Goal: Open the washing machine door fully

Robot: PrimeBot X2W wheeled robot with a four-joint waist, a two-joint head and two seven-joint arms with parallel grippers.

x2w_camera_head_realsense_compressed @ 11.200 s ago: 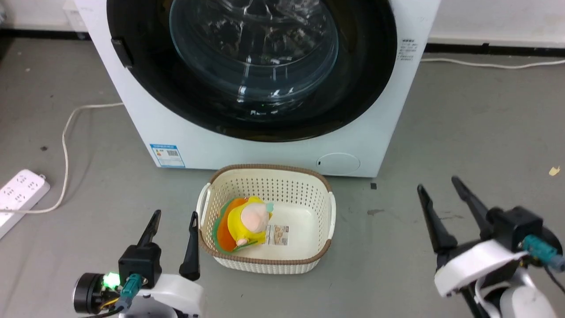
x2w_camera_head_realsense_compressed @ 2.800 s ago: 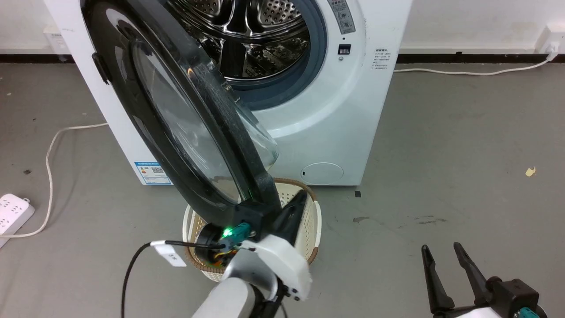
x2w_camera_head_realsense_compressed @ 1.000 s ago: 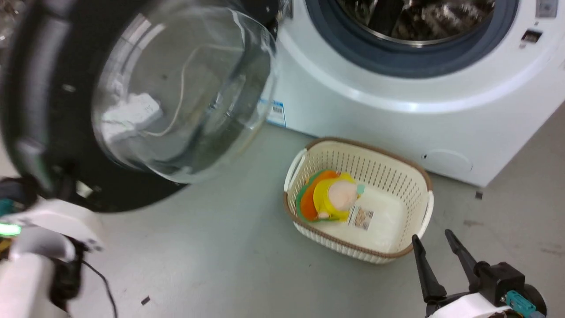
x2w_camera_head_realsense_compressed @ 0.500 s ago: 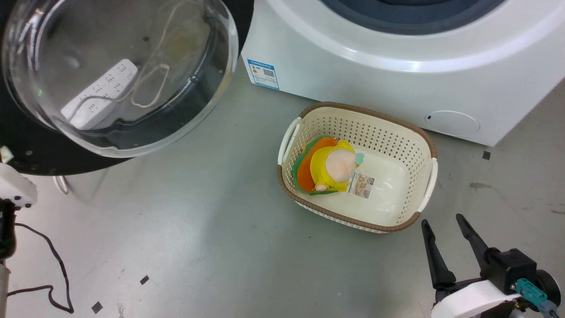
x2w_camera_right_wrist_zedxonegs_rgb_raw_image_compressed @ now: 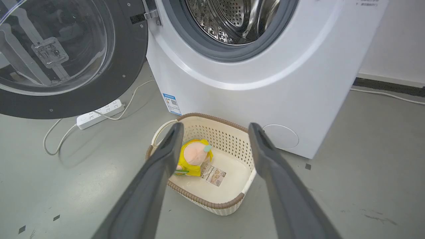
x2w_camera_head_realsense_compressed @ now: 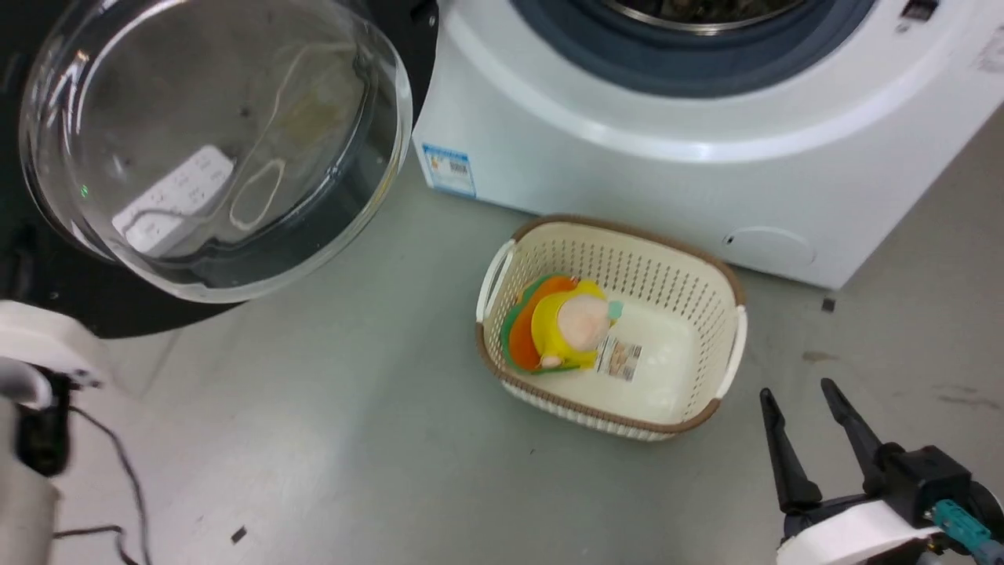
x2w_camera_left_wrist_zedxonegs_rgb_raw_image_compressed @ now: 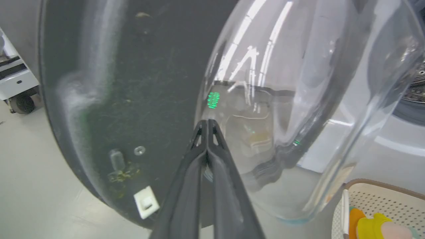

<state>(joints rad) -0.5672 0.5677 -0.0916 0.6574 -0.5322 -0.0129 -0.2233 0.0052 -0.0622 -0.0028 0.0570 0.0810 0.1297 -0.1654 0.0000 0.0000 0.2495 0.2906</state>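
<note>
Washing machine door [x2w_camera_left_wrist_zedxonegs_rgb_raw_image_compressed: 116, 83] lies directly ahead of the closed, empty left claw [x2w_camera_left_wrist_zedxonegs_rgb_raw_image_compressed: 207, 122]; push steadily until travel ends. Right claw [x2w_camera_right_wrist_zedxonegs_rgb_raw_image_compressed: 215, 127] is spread apart.

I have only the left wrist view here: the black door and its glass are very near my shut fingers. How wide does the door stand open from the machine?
Observer: In the right wrist view the washing machine door stands swung out to the side on its hinge, and the drum opening is wholly uncovered.
Operator: Does something lie on the floor near the door?
Observer: Yes, a white power strip lies on the floor by the door's lower rim.
Operator: And the other arm?
Observer: The right gripper is open, holds nothing, and hangs beside the basket without touching it.
</note>
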